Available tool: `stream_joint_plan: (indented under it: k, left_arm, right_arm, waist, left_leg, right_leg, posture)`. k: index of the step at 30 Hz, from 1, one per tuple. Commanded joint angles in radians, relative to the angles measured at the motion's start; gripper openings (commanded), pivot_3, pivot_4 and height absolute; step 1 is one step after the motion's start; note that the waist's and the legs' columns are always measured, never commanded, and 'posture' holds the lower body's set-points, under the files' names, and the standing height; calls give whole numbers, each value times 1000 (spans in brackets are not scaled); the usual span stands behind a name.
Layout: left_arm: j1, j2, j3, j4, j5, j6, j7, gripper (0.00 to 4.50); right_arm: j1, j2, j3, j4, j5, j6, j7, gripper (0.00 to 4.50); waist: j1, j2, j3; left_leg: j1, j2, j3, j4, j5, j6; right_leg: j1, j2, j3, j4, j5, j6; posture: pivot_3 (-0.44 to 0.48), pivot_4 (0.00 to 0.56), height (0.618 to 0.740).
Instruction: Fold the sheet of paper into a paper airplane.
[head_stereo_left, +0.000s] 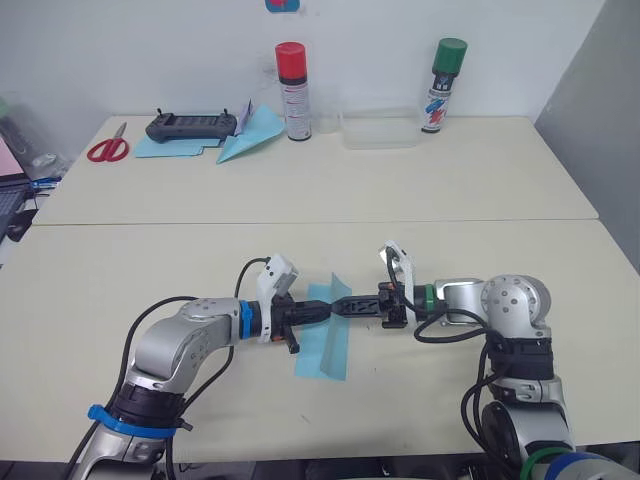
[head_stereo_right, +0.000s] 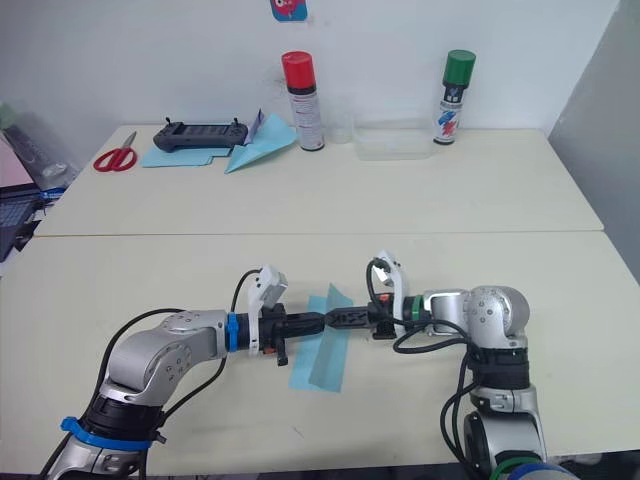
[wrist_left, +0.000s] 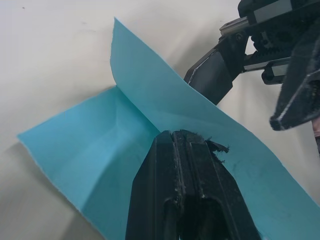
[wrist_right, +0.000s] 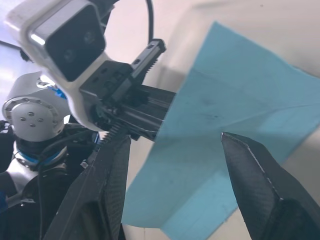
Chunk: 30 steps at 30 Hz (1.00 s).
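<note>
Two grippers meeting nose to nose over the near table (head_stereo_left: 480, 390), just below centre of the head view. Left gripper (head_stereo_left: 322, 309) reaching in from 9 o'clock, fingers (wrist_left: 185, 165) pressed together and pushing against the raised flap of the sheet of paper (head_stereo_left: 325, 345). Right gripper (head_stereo_left: 343, 305) coming in from 3 o'clock, its two black fingers (wrist_right: 255, 175) spread wide apart, both on the right-hand side of the upright flap, touching nothing as far as visible. Sheet light blue, partly folded: one half lying flat on the table toward 9 o'clock, the other half lifted along a crease and propped up by the closed left fingers.

Farther off on the back table (head_stereo_left: 520, 180), toward 11 o'clock: red-handled scissors (head_stereo_left: 108, 148), black controller (head_stereo_left: 192, 126) lying on a flat blue sheet (head_stereo_left: 160, 148), blue paper dart (head_stereo_left: 250, 136) just beside it. At 12 o'clock a red-capped spray can (head_stereo_left: 292, 90), then a clear tray (head_stereo_left: 380, 130), then a green-capped spray can (head_stereo_left: 442, 85) toward 1 o'clock.
</note>
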<state>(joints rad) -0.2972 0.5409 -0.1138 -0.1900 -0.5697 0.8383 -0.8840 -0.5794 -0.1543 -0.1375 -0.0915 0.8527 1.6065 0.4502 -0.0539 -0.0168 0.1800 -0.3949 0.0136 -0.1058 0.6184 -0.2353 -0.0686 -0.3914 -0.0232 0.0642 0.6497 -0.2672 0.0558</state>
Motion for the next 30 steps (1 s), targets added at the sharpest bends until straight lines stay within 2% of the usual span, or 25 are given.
stream_joint_plan:
  k: [1,12,21,30]
  left_arm:
    - [-22,-17,-10,-14,5,-25,1,0]
    - [-42,-48,-13,4,29,-31,3,0]
    - [-59,-54,0,21,26,-27,1,0]
    - [-55,-58,-11,8,17,-17,-9,0]
  right_arm:
    - [-13,-3,2,-6,82,8,-61,2969]
    - [-14,-30,37,6,197,8,-177,2969]
    - [-7,-103,114,-68,184,8,-128,2969]
    - [-5,-99,123,-72,145,8,-112,2969]
  waist:
    - [0,0,0]
    - [0,0,0]
    - [-1,0,0]
    - [-1,0,0]
  left_leg:
    - [0,0,0,0,0,0]
    - [-1,0,0,1,0,0]
    - [-1,0,0,2,0,0]
    - [-2,0,-1,5,0,0]
  right_leg:
    - [0,0,0,0,0,0]
    - [0,0,0,0,0,0]
    - [0,0,0,1,0,0]
    - [0,0,0,2,0,1]
  posture:
    - [0,150,740]
    - [0,150,740]
    - [0,150,740]
    - [0,150,740]
